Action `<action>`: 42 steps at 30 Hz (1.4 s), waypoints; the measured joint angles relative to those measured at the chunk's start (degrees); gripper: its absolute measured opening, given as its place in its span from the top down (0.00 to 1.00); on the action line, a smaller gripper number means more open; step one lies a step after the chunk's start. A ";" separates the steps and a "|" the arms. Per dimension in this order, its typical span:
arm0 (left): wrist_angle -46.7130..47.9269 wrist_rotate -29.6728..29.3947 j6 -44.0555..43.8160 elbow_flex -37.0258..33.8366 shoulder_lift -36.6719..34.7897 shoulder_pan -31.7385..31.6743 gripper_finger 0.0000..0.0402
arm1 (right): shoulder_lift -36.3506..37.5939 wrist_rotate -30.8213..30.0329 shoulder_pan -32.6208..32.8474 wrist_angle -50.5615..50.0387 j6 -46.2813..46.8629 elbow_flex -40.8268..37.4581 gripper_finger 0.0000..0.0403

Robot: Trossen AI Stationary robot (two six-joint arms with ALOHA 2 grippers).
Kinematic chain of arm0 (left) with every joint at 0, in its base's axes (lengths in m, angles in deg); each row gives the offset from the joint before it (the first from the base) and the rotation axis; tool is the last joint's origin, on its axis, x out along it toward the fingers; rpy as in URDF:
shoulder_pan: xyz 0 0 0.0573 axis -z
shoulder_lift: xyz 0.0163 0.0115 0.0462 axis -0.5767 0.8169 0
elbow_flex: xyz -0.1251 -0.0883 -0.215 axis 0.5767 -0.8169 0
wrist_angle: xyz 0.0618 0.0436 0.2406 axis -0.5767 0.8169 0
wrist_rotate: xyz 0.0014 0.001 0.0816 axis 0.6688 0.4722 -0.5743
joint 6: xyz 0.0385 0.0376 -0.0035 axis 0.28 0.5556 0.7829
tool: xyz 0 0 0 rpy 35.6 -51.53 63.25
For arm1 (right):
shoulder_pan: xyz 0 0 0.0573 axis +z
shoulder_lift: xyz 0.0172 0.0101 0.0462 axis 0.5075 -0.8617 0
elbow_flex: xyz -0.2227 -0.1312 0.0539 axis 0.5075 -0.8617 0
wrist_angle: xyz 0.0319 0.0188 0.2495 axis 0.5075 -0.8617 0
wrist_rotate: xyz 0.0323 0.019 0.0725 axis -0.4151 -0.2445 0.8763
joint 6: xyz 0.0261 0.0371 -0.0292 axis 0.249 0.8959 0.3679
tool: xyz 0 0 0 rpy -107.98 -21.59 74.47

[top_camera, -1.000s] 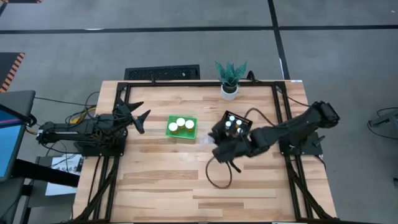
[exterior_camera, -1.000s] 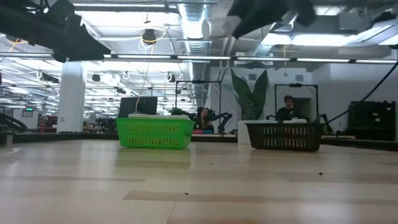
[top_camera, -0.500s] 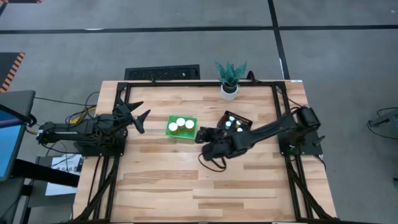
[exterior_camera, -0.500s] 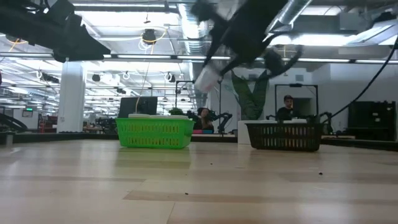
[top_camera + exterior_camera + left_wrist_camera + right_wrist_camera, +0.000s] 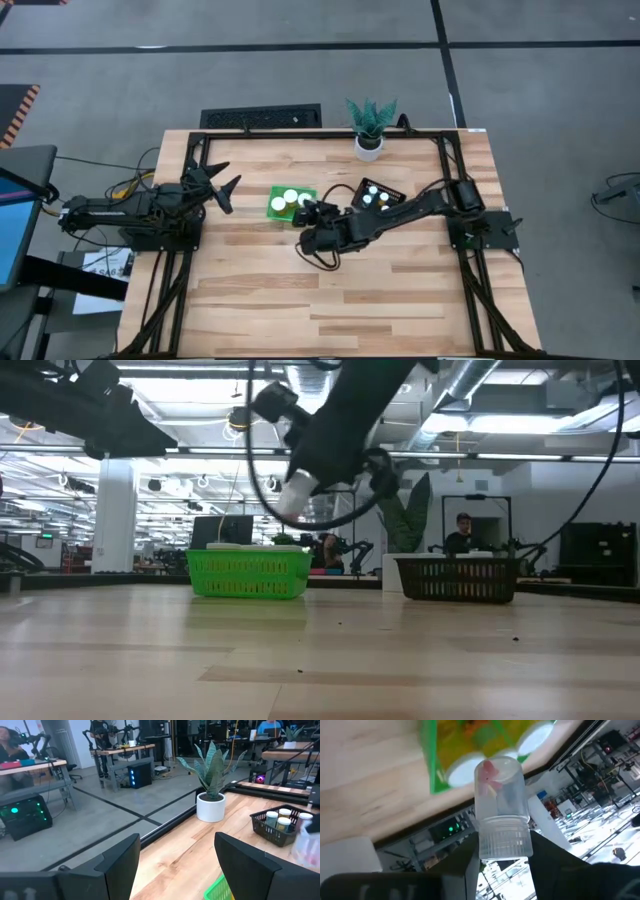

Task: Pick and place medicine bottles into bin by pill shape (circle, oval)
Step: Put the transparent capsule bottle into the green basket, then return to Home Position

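At the table's left edge the left gripper (image 5: 222,187) waits in the air with its jaws spread wide and nothing between them. To its right sits the green bin (image 5: 275,211), holding three white-capped medicine bottles (image 5: 291,197). The right gripper (image 5: 305,212) hangs above this bin's right edge, its jaws partly closed on a clear bottle (image 5: 501,810) that has pink pills inside, gripped by the ribbed cap. Further right, the black bin (image 5: 391,198) holds more white-capped bottles, and behind it a potted plant (image 5: 369,128) stands by the table's far edge.
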 joint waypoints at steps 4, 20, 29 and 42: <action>0.00 0.02 -0.02 0.00 0.00 0.01 0.37 | -3.16 0.23 -0.12 -0.14 -0.06 2.60 0.64; -0.02 0.02 -0.02 0.00 0.00 0.01 0.37 | -7.59 1.21 -0.74 -2.71 0.36 4.71 0.62; -0.02 0.02 -0.02 0.00 0.00 0.00 0.37 | -7.52 6.56 -0.70 -2.75 0.65 4.71 0.58; -0.04 0.04 0.00 0.00 0.00 0.01 0.37 | -7.50 6.54 -1.45 -2.72 2.02 4.71 0.51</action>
